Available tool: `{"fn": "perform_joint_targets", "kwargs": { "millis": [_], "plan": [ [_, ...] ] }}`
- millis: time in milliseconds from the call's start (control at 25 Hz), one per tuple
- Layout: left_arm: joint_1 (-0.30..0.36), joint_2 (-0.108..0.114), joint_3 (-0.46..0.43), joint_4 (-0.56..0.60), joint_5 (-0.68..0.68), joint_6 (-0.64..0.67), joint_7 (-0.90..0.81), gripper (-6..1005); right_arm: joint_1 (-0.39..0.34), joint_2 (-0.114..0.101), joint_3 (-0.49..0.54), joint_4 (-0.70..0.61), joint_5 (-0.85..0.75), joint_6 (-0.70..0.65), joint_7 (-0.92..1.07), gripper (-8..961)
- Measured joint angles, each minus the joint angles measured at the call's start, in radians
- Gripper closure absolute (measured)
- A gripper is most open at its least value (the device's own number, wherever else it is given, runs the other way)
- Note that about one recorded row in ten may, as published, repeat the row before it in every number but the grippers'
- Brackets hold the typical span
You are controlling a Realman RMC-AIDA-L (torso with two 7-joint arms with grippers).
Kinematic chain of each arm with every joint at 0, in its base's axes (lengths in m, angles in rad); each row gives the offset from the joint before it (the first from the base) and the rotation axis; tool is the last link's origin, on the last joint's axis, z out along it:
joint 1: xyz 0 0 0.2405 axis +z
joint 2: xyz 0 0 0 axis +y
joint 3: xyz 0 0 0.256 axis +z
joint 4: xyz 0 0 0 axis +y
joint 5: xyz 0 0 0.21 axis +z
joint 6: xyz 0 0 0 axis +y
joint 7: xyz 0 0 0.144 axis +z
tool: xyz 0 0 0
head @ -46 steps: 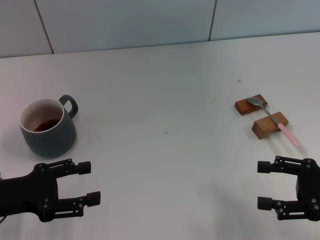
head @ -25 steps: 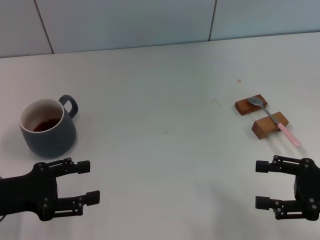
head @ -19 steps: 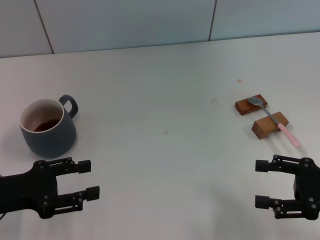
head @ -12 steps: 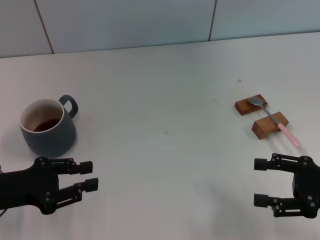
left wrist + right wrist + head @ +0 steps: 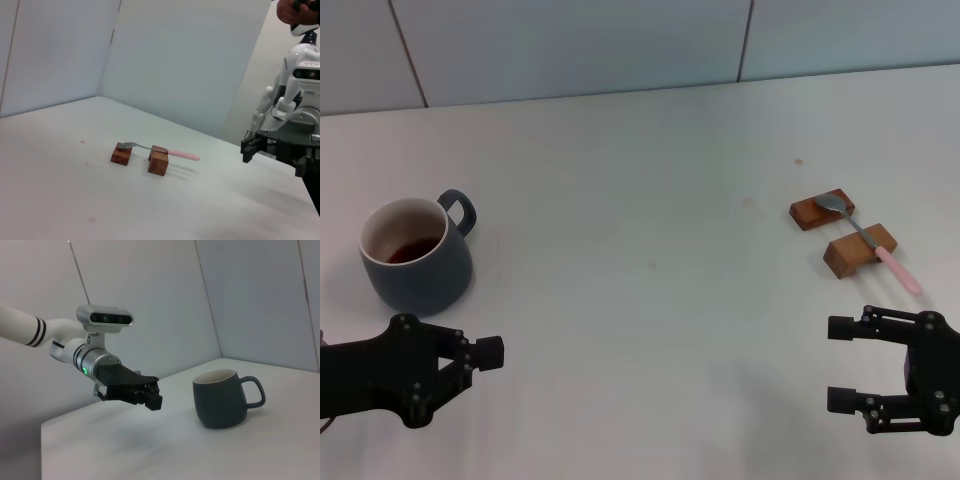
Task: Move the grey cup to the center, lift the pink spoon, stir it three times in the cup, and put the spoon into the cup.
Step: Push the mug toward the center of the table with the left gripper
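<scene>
Left claw sits low at my near left with its fingers pressed together, just short of the rounded slate-grey ceramic mug, which stands upright on the white table. My right claw hovers spread at the near right. Beyond it, the slim pink-handled metal spoon lies across two small brown wooden blocks.

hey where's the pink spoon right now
In the head view the pink spoon lies on the robot's right side of the table, bridging two wooden blocks, just beyond the right gripper.
</scene>
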Motion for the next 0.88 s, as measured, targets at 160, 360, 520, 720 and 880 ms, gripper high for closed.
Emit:
{"fn": "perform_joint_targets", "kwargs": {
  "millis": [160,360,520,720,880],
  "plan": [
    [0.000,-0.002,-0.020,0.000,-0.006,-0.001,-0.002,949,0.000,0.000,0.000,0.000,0.000,0.000,0.000,138],
    [-0.001,-0.014,-0.175,0.002,-0.008,-0.002,0.017,1001,-0.001,0.000,0.000,0.000,0.000,0.001,0.001,138],
    [-0.007,-0.035,-0.408,0.016,-0.012,-0.044,0.090,1001,0.000,0.000,0.000,0.000,0.000,0.001,0.001,138],
    [-0.003,-0.058,-0.557,0.019,-0.080,-0.182,0.198,1000,0.001,0.000,0.000,0.000,0.000,0.001,0.001,138],
    [0.000,-0.061,-0.568,0.015,-0.103,-0.215,0.229,1000,0.001,0.000,0.000,0.000,0.000,0.001,0.001,138]
  ]
}}
